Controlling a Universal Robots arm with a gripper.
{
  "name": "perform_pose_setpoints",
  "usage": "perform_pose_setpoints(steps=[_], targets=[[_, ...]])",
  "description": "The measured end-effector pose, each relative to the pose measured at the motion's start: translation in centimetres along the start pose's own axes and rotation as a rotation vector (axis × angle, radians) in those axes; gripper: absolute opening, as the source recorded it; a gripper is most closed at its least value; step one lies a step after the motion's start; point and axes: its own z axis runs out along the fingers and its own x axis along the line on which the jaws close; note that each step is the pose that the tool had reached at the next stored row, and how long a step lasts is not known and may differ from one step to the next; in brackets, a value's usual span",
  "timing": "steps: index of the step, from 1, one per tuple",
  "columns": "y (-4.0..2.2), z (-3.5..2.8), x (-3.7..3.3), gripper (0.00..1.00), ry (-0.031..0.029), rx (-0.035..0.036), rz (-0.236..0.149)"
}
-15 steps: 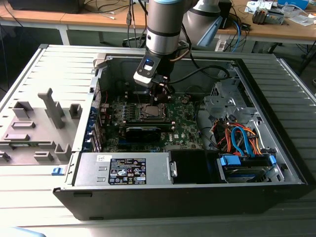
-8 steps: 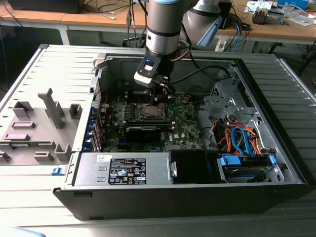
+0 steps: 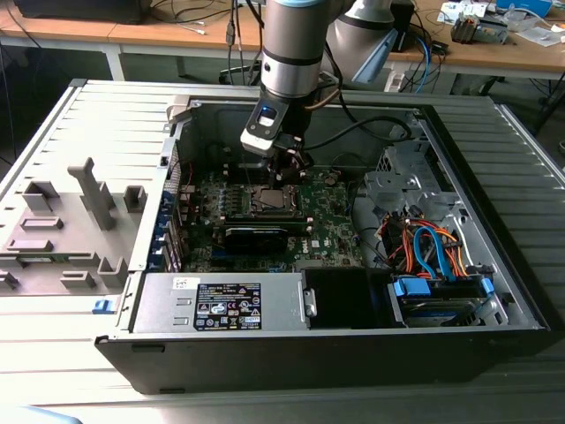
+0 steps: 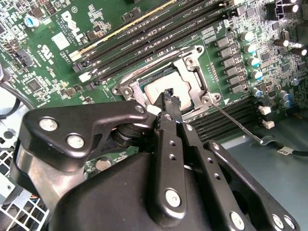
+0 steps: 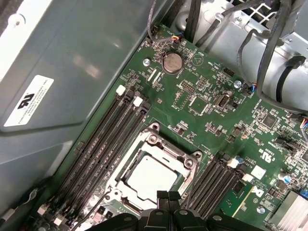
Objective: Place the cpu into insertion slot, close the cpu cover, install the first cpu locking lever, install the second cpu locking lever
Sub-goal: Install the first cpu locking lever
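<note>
**Closed gripper poised over the seated cpu**

From the exterior view's left, a pale grey moulded plastic tray (image 3: 62, 230) lies on the bench beside the open black metal computer case (image 3: 335, 353). Inside the case lies the green motherboard (image 3: 331, 221), and near its middle sits the small square insertion slot (image 3: 270, 200) with its silvery metal rim. The arm reaches down into the case, and its black gripper (image 3: 290, 168) hangs just above the slot. Further to the exterior view's right, orange and blue cables (image 3: 433, 243) bunch over the drive bay.

The small flat square silvery-grey cpu (image 5: 151, 175) lies in the slot. The thin silvery metal cpu cover (image 5: 172, 150) lies flat around it, with the chip's top showing through its cut-out middle. In both wrist views the gripper's two fingers are pressed together with nothing between them, and their tips point at one edge of the cpu. I cannot tell whether they touch it. In the second wrist view a thin silvery metal locking lever (image 4: 237, 123) angles away from one corner of the slot across the board. Long black memory slots (image 5: 110, 144) run alongside the slot.
</note>
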Motion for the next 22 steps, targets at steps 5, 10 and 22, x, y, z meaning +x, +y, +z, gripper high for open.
perform_pose_setpoints(steps=[5,10,22], targets=[[0.0,0.0,0.0,0.11,-0.0006,-0.0003,-0.012],[0.0,0.0,0.0,0.11,-0.0011,-0.0004,-0.021],[0.0,0.0,0.0,0.11,-0.0024,-0.0008,-0.043]])
